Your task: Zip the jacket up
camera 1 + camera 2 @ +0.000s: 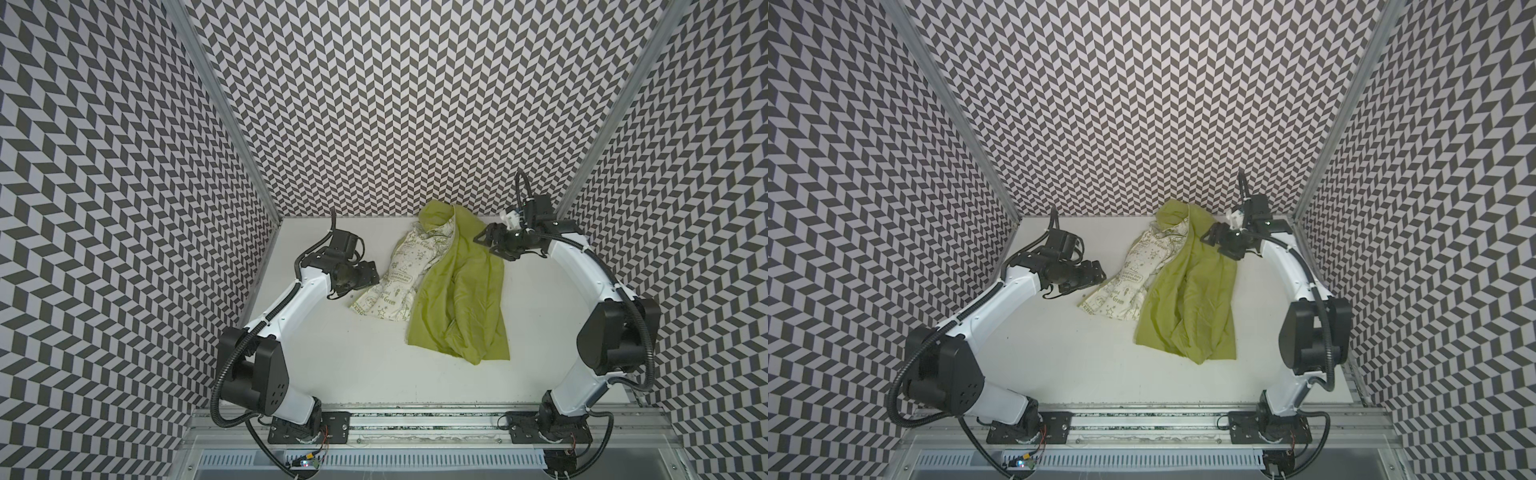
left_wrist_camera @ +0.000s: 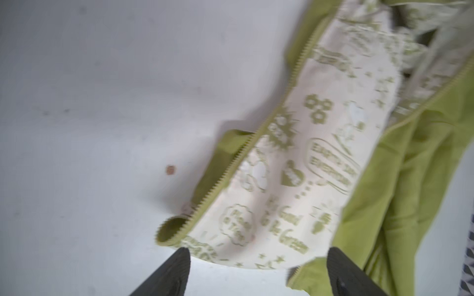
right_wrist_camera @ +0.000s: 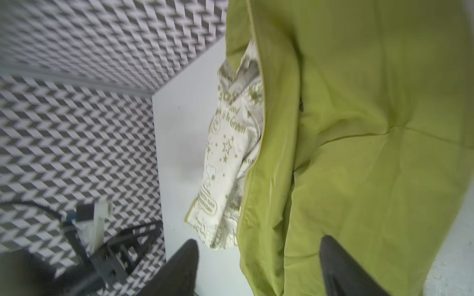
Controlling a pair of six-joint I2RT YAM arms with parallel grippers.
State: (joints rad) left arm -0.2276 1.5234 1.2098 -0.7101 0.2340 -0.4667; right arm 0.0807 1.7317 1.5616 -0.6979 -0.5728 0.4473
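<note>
Patterned walls (image 1: 374,104) close in the white table (image 1: 540,332) on three sides, and a metal rail (image 1: 415,419) runs along the near edge. The jacket (image 1: 457,299) lies crumpled near the middle and towards the back, with its far end reaching the table's back edge by the wall. In both top views the table is bare all the way from the jacket's near hem to the rail, with wider bare strips on either side of it. The jacket is unzipped. Its green outer side lies to the right, and the cream printed lining (image 1: 395,282) is turned out to the left.

The left claw (image 1: 374,276) hovers at the lining's left edge. The left wrist view shows it (image 2: 259,252) spread wide with nothing between its tips, just short of the hem. The right claw (image 1: 487,244) hangs at the jacket's upper right edge. In its wrist view it (image 3: 259,241) stands partly spread and pinches no cloth.

One row of zipper teeth (image 2: 230,164) runs along the lining's free edge. A small brown spot (image 2: 170,169) marks the table beside it.
</note>
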